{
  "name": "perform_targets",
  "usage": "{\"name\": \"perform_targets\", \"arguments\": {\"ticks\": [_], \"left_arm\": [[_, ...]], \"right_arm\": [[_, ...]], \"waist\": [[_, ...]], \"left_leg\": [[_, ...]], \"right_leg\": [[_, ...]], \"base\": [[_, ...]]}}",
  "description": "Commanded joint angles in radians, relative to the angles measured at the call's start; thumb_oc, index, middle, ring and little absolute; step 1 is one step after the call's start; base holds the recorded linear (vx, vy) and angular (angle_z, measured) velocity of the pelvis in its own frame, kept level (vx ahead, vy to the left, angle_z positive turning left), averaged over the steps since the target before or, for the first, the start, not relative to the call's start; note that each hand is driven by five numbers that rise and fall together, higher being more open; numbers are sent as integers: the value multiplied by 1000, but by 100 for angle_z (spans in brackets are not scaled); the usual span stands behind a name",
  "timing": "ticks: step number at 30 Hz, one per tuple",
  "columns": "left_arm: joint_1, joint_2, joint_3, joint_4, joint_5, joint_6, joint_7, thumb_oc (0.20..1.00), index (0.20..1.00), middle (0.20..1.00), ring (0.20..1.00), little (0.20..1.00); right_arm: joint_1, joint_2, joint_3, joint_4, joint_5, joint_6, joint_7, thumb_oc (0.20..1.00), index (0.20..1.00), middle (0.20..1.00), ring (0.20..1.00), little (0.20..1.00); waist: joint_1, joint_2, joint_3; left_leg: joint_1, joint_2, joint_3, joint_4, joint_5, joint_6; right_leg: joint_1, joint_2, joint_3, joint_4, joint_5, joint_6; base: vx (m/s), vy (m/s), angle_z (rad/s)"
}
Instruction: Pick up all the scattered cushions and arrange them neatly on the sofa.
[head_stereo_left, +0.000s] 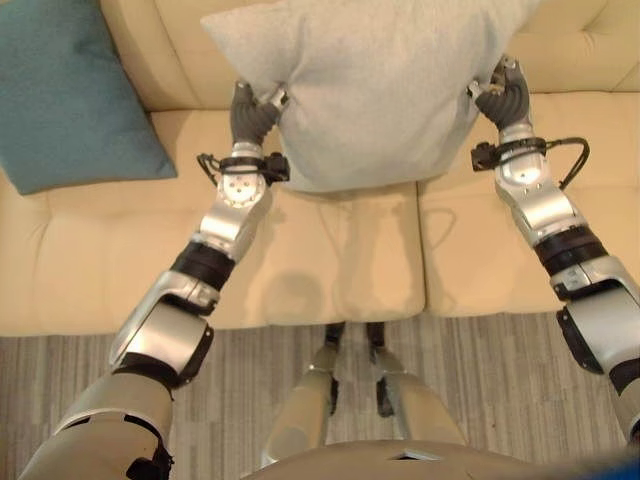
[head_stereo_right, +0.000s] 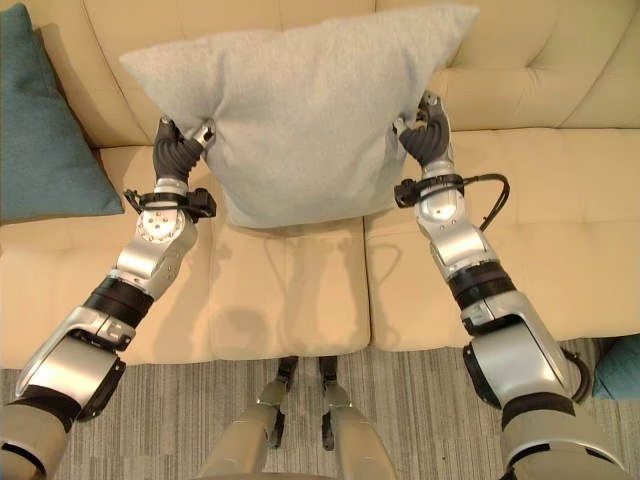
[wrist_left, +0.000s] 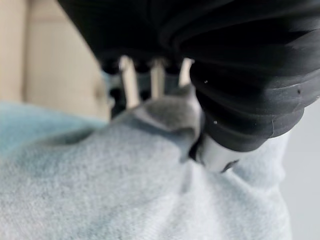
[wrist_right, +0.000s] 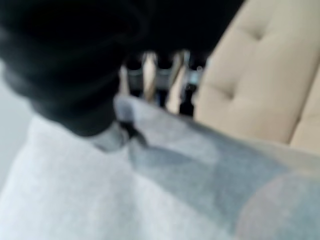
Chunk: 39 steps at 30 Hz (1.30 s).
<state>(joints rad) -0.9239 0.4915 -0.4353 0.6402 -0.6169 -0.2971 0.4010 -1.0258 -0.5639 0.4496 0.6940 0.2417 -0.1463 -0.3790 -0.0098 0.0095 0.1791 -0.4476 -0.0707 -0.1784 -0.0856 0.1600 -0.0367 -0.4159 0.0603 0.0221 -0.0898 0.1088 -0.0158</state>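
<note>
Grey cushion (head_stereo_right: 300, 110) held up over beige sofa (head_stereo_right: 540, 200), in front of backrest. Left hand (head_stereo_right: 178, 148) & right hand (head_stereo_right: 424, 130) both pinching its side edges, fingers curled into fabric. Teal cushion (head_stereo_right: 45, 130) leaning at sofa's left end, apart from grey one.

Pale grey cushion (head_stereo_right: 300, 110), teal cushion (head_stereo_left: 70, 90), cream-yellow sofa (head_stereo_left: 330, 270), perhaps grey-striped carpet (head_stereo_left: 480, 370).

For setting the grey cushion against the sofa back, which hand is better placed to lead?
Neither clearly. The left hand and the right hand each pinch one side of the grey cushion, which already hangs before the sofa back. Probably both together.
</note>
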Motion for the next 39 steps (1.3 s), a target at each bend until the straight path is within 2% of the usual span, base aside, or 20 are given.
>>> {"name": "perform_targets", "arguments": {"ticks": [1, 9, 10, 11, 12, 15, 16, 18, 19, 27, 30, 31, 33, 35, 37, 39], "left_arm": [[-148, -18, -64, 9, 11, -100, -15, 200, 200, 200, 200, 200], [-194, -42, -71, 135, 11, -83, -6, 200, 200, 200, 200, 200], [-207, -45, -76, 160, 12, -81, -3, 1000, 1000, 1000, 1000, 1000], [-224, -47, -81, 182, 9, -79, 1, 1000, 1000, 1000, 1000, 1000], [-245, -41, -88, 209, 4, -76, -5, 1000, 1000, 1000, 1000, 1000], [-276, -11, -100, 249, 5, -65, -13, 1000, 1000, 1000, 1000, 1000], [-306, 37, -114, 284, 45, -50, -10, 1000, 1000, 1000, 1000, 1000], [-308, 52, -114, 278, 52, -53, -8, 1000, 1000, 1000, 1000, 1000], [-302, 98, -92, 291, 48, -55, -6, 1000, 1000, 1000, 1000, 1000], [-222, 205, -12, 268, 8, -71, -19, 1000, 1000, 1000, 1000, 1000], [-79, 227, 77, 132, -5, -89, -27, 1000, 1000, 1000, 1000, 1000], [-71, 227, 79, 126, -3, -87, -26, 1000, 1000, 1000, 1000, 1000], [114, 199, 176, -29, -10, -103, -52, 1000, 1000, 1000, 1000, 1000], [249, 176, 218, -128, 14, -93, -72, 1000, 1000, 1000, 1000, 1000], [317, 169, 234, -167, 33, -83, -82, 1000, 1000, 1000, 1000, 1000], [479, 122, 282, -220, 65, -61, -123, 1000, 1000, 1000, 1000, 1000]], "right_arm": [[-87, 13, 25, -32, 6, -84, -14, 200, 200, 200, 200, 200], [-153, 42, 69, 119, 6, -78, -18, 200, 200, 200, 200, 200], [-168, 44, 84, 140, 7, -77, -13, 545, 545, 545, 545, 545], [-180, 43, 99, 164, 7, -73, -8, 862, 862, 862, 862, 862], [-197, 41, 110, 191, 17, -73, -4, 1000, 1000, 1000, 1000, 1000], [-223, 37, 122, 233, 48, -62, 3, 1000, 1000, 1000, 1000, 1000], [-251, 14, 139, 250, 34, -58, 0, 1000, 1000, 1000, 1000, 1000], [-259, 5, 142, 246, 30, -57, -3, 1000, 1000, 1000, 1000, 1000], [-270, -27, 145, 243, 3, -50, -16, 1000, 1000, 1000, 1000, 1000], [-223, -137, 94, 237, 16, -37, -26, 1000, 1000, 1000, 1000, 1000], [-100, -191, 3, 153, 23, -41, -20, 1000, 1000, 1000, 1000, 1000], [-93, -191, 1, 147, 21, -39, -21, 1000, 1000, 1000, 1000, 1000], [69, -214, -92, 40, 1, -42, 4, 1000, 1000, 1000, 1000, 1000], [217, -236, -161, -51, -19, -38, 43, 1000, 1000, 1000, 1000, 1000], [296, -236, -200, -87, -31, -34, 54, 1000, 1000, 1000, 1000, 1000], [497, -207, -286, -137, -58, -41, 91, 1000, 1000, 1000, 1000, 1000]], "waist": [[-3, -16, -67], [5, -17, -42], [5, -18, -41], [5, -18, -41], [4, -17, -40], [3, -15, -41], [1, -14, -47], [0, -14, -49], [0, -11, -52], [-2, -4, -76], [0, -2, -87], [0, -2, -87], [-1, -3, -93], [-6, -3, -97], [-6, -5, -101], [-11, -5, -107]], "left_leg": [[12, 69, 37, -2, -31, -105], [-46, 69, 34, -2, -17, -110], [-48, 69, 33, -2, -17, -111], [-51, 69, 32, -2, -16, -111], [-56, 68, 30, -2, -14, -113], [-58, 67, 27, -2, -17, -114], [-55, 67, 29, -2, -17, -116], [-57, 66, 28, -2, -13, -116], [-37, 67, 28, -2, -21, -116], [32, 71, 24, -2, -34, -119], [74, 76, 25, -2, -46, -118], [77, 76, 25, -2, -47, -118], [114, 78, 27, -2, -58, -115], [143, 79, 29, -2, -65, -113], [160, 80, 30, -2, -70, -112], [195, 80, 35, -2, -80, -108]], "right_leg": [[-51, -112, 63, 3, 26, 212], [-111, -102, 75, 3, 45, 219], [-116, -100, 75, 3, 46, 220], [-120, -100, 74, 3, 46, 219], [-125, -99, 74, 3, 47, 219], [-129, -98, 72, 3, 46, 219], [-125, -99, 68, 3, 44, 219], [-127, -100, 67, 3, 46, 220], [-111, -97, 65, 3, 37, 218], [-45, -105, 47, 3, 16, 214], [-5, -110, 38, 3, 3, 210], [-2, -110, 38, 3, 2, 210], [36, -113, 35, 3, -11, 207], [66, -117, 28, 3, -23, 204], [82, -116, 27, 3, -28, 203], [118, -119, 23, 3, -38, 200]], "base": [[-8, 14, 6], [3, -4, 3], [14, -19, 11], [15, -15, -25], [15, -13, -44], [22, -15, -22], [26, -17, -11], [21, -5, 31], [25, -3, 37], [42, -8, 4], [48, -14, -4], [46, -21, 1], [64, -20, 3], [56, -11, -4], [19, -2, 1], [55, -10, -2]]}}
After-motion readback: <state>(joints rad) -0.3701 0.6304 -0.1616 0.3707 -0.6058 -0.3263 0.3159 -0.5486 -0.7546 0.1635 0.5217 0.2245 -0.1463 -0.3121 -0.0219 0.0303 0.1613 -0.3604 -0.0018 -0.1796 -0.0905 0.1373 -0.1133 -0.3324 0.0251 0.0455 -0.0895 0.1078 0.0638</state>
